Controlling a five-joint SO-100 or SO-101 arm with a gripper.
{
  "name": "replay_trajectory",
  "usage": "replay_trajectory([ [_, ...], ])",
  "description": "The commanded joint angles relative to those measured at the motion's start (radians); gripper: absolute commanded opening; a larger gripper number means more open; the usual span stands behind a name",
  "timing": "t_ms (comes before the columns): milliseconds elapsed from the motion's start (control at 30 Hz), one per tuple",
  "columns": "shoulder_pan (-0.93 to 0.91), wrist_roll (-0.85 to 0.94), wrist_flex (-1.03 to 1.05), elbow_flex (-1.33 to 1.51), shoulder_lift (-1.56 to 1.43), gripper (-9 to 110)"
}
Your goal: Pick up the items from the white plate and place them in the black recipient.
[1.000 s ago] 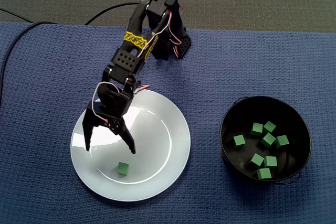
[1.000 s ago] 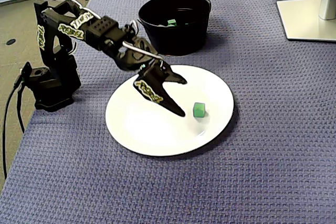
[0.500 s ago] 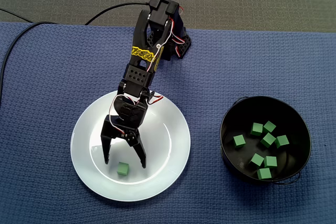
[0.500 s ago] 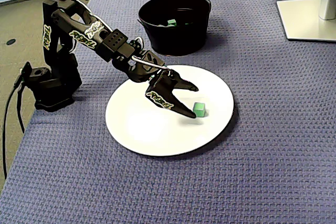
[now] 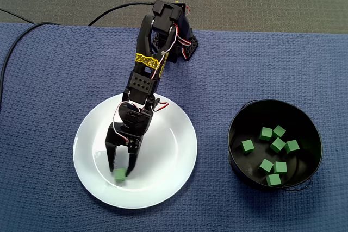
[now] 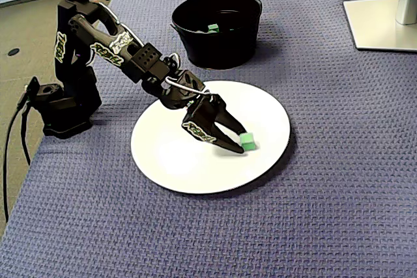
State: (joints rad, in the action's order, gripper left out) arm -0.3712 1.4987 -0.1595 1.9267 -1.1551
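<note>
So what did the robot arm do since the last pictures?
The gripper came down over the white plate to the green cube and closed on it. The cube is still resting on the plate, not lifted. The black bowl and the eight cubes inside it did not change.

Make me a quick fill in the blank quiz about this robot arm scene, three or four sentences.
The gripper has its tips on either side of a cube coloured ____.
That cube rests on a plate coloured ____.
The other cubes lie in a pot coloured ____.
The plate holds exactly ____ cube.
Missing words: green, white, black, one.
</note>
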Motion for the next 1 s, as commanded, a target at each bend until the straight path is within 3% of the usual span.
replay_trajectory([
  [0,0.005,-0.044,-0.04,-0.034,-0.002,0],
  [367,0.015,-0.146,-0.092,-0.008,-0.064,0],
  [533,0.066,-0.21,-0.118,0.092,-0.278,0],
  [633,0.12,-0.376,-0.1,0.114,-0.479,0],
  [700,0.166,-0.551,0.017,0.067,-0.641,0],
  [800,0.245,-0.873,0.399,-0.14,-0.834,0],
  [967,0.5,-1.333,0.997,-0.638,-0.851,0],
])
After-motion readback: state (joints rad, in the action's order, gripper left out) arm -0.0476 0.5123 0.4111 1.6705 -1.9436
